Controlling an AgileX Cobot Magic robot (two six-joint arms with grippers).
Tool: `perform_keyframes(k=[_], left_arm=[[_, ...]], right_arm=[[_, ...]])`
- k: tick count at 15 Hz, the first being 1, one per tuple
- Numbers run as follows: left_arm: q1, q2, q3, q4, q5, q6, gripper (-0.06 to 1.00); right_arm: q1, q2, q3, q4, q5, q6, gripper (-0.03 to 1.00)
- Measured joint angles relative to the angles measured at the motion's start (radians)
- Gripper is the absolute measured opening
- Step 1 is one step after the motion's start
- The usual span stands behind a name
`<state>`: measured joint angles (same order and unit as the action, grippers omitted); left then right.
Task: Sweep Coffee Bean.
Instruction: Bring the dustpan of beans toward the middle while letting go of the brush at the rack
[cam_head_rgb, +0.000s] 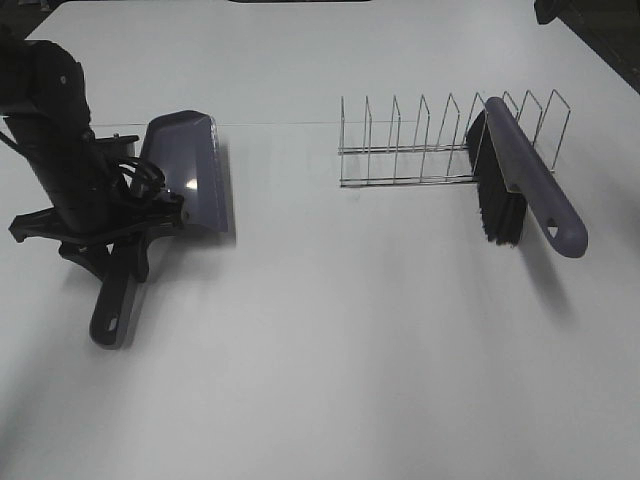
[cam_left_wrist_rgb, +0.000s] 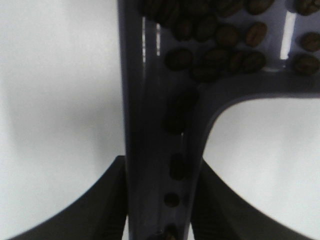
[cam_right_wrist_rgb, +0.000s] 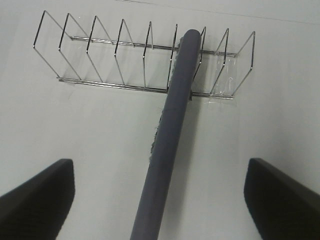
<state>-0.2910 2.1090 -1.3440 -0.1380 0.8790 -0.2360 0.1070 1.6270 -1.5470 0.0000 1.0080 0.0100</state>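
The left tool (cam_left_wrist_rgb: 157, 200) is closed on the handle of the purple dustpan (cam_head_rgb: 185, 175); in the left wrist view its dark fingers (cam_left_wrist_rgb: 100, 205) press against both sides of the handle. In the exterior high view the left arm (cam_head_rgb: 60, 140) stands over that handle on the left of the white bench (cam_head_rgb: 330, 350), and the handle's end with its hanging hole pokes out toward the near edge. The pan's blade points away from the arm, toward the far side of the bench.

The coffee beans (cam_left_wrist_rgb: 215, 35) lie inside the dustpan, packed together in the pan where it meets the handle. A few more dark beans sit in the handle's channel, just beside the fingers, though those are blurred.

The right tool (cam_right_wrist_rgb: 160, 200) is wide open and holds nothing. Its two dark fingers (cam_right_wrist_rgb: 37, 195) stand well apart on either side of the brush handle, touching nothing.

The brush (cam_head_rgb: 520, 180) rests in the wire rack (cam_head_rgb: 420, 140) on the right of the bench. It lies in a slot near the rack's right end, with its black bristles hanging on the left side and its purple handle running out toward the near right.
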Motion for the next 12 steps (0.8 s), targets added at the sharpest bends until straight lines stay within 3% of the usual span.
perform_keyframes(k=[8,12], left_arm=[[0.000,0.030,-0.004,0.000,-0.012,-0.003,0.34],[0.000,0.030,-0.004,0.000,-0.026,-0.003,0.56]], right_arm=[[0.000,-0.002,0.000,0.000,0.002,0.000,0.80],[0.000,-0.002,0.000,0.007,0.002,0.000,0.80]])
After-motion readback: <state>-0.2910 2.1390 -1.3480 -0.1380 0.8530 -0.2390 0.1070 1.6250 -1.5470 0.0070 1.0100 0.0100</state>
